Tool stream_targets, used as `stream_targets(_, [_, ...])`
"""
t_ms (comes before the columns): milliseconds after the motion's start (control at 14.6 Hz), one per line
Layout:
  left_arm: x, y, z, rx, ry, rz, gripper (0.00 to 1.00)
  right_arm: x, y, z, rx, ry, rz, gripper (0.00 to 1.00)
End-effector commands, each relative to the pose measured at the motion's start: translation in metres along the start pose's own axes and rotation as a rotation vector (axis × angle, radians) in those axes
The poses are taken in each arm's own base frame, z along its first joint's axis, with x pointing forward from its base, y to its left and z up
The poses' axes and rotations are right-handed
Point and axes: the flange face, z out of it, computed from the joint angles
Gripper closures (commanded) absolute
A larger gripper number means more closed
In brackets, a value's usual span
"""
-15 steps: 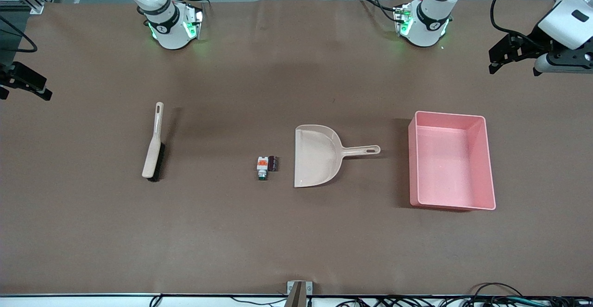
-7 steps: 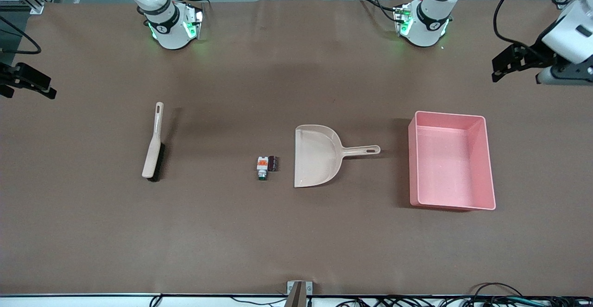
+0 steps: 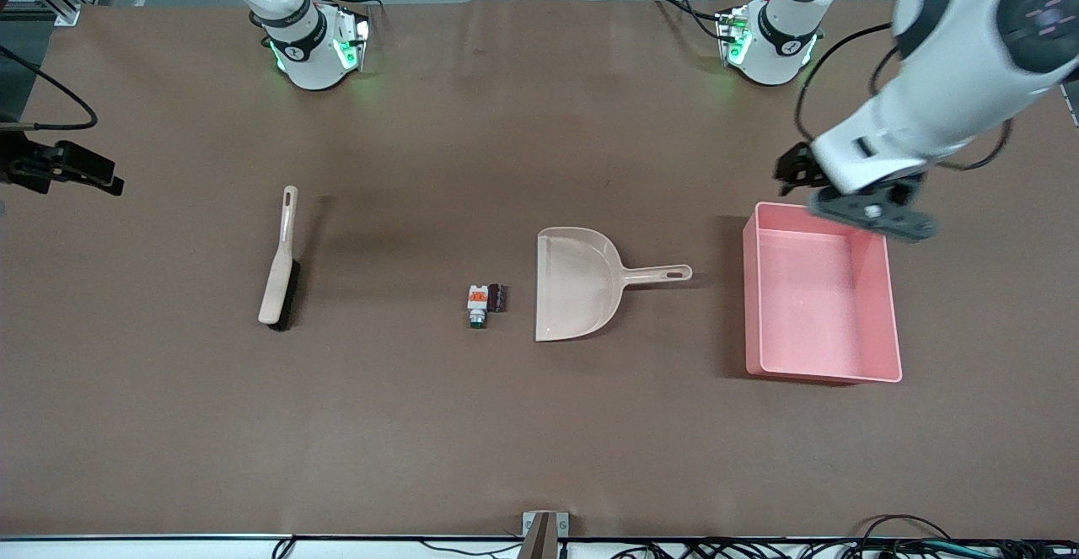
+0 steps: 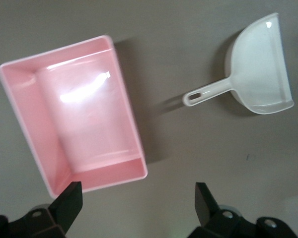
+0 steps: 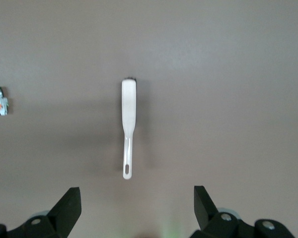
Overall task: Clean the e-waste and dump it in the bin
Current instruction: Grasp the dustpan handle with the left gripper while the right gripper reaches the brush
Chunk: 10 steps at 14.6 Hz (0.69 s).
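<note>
so far nothing is held: the left gripper (image 3: 851,196) hangs over the rim of the pink rectangular plastic bin (image 3: 892,306) with its fingers (image 4: 69,202) spread wide, and the right gripper (image 3: 80,173), also spread and empty, is up over the right arm's end of the brown bench (image 3: 539,449). the e-waste (image 3: 485,301), a white-and-orange block and a dark stubby cylinder, lies just beside the beige flat dustpan (image 3: 573,293). the beige brush with black bristles (image 3: 278,276) lies well apart. a hard sweep could flick the tiny parts past the pan's mouth; a low left gripper could knock the bin.
</note>
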Motion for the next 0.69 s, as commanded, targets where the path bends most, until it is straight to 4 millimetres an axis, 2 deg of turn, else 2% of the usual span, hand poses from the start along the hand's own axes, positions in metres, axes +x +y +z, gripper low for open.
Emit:
stream_targets(0, [0.005,0.035,0.041,0.024,0.023,0.128,0.01,0.002,-0.001,0.004,0.012,-0.021,-0.001,0.0])
stream_targets(137, [0.013,0.057,0.068,0.067,0.035,0.275,0.02,0.004,-0.004,0.005,0.036,-0.025,0.001,0.0])
stream_targets(206, [0.019,0.065,0.084,0.069,0.02,0.333,0.03,0.012,-0.008,0.022,0.033,-0.06,-0.009,0.0])
stream_targets(275, [0.024,0.076,0.098,0.08,0.004,0.38,0.03,0.026,-0.008,0.049,0.03,-0.12,-0.006,0.0])
stream_targets(481, [0.034,0.118,0.147,0.125,-0.046,0.554,0.05,0.029,0.001,0.053,0.03,-0.128,0.009,0.0])
stream_targets(619, [0.041,0.126,0.177,0.121,-0.067,0.659,0.07,0.03,-0.001,0.05,0.026,-0.123,0.002,0.0])
